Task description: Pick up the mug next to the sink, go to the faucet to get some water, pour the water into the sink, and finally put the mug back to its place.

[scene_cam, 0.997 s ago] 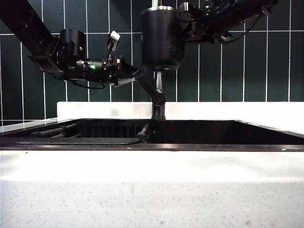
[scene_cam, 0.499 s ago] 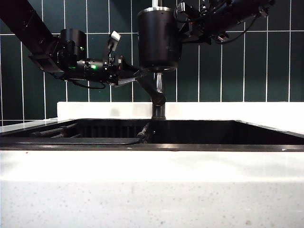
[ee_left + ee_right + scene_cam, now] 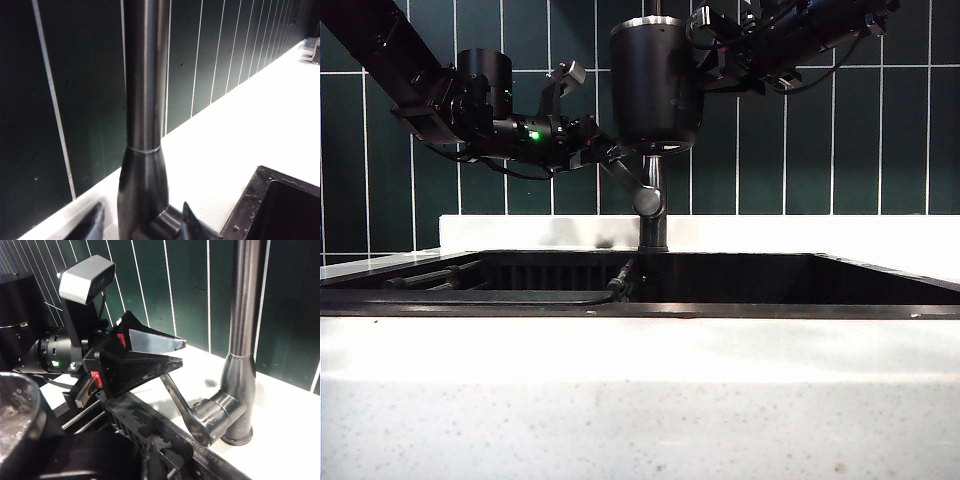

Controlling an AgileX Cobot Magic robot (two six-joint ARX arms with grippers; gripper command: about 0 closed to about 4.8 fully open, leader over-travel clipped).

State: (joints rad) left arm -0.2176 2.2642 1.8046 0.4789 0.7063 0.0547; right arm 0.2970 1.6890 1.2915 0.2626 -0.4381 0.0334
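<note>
While right end effector grips matte black mug upright, left end effector gapes around faucet lever.

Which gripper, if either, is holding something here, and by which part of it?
The right gripper holds the mug at its handle side, beside the faucet pipe. The left gripper is open around the faucet's lever, gripping nothing.

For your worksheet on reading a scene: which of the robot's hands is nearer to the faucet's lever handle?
Left. The left hand is open around the lever handle. The right hand is up beside the faucet pipe, shut on the mug.
</note>
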